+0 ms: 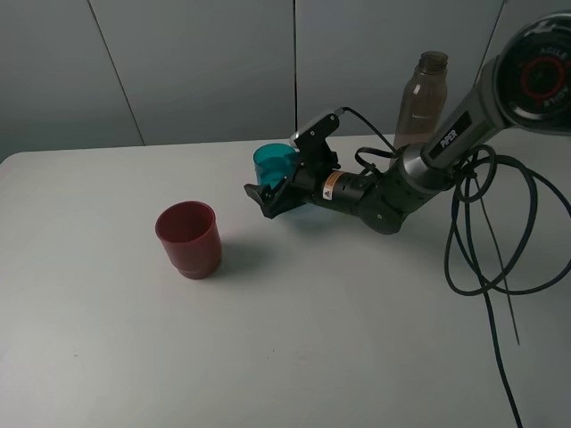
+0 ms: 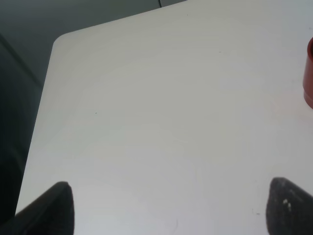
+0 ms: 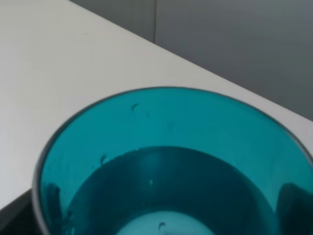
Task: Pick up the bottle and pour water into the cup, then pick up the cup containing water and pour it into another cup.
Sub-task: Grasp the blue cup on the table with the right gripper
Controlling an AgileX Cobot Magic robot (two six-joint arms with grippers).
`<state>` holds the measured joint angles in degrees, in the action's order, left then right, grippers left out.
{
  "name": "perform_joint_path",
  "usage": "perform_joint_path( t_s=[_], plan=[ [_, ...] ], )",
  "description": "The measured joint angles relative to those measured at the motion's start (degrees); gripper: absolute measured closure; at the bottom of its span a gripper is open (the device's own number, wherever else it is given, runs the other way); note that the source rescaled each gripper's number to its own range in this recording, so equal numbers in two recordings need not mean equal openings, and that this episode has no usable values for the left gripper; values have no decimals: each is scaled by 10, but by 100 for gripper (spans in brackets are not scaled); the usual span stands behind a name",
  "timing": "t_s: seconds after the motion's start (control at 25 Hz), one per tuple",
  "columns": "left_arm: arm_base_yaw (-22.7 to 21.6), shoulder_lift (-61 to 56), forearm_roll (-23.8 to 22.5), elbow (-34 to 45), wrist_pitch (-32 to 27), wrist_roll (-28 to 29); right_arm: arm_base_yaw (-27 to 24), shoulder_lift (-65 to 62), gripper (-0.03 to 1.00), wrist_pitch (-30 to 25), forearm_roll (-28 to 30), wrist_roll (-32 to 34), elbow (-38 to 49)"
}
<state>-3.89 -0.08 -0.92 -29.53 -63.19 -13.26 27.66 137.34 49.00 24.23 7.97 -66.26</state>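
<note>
White table (image 1: 357,357) below; tall bottle (image 1: 421,98) upright at the back. Red cup (image 1: 188,239) well apart, leftward. Teal cup (image 1: 273,160), water seemingly inside, between the spread right gripper (image 1: 272,194) jaws, unclamped. Left gripper (image 2: 166,210) spread, empty. Risk: closing off-centre, knocking it, spilling.

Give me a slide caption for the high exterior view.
Right gripper with open fingers around the teal cup; red cup stands apart, bottle behind.
</note>
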Motion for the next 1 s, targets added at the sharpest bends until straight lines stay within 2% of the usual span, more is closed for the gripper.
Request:
perform_joint_path(
  t_s=[1.0],
  plan=[
    [0, 0, 0, 0, 0, 0, 10, 34, -3, 38, -13, 5, -28]
  ],
)
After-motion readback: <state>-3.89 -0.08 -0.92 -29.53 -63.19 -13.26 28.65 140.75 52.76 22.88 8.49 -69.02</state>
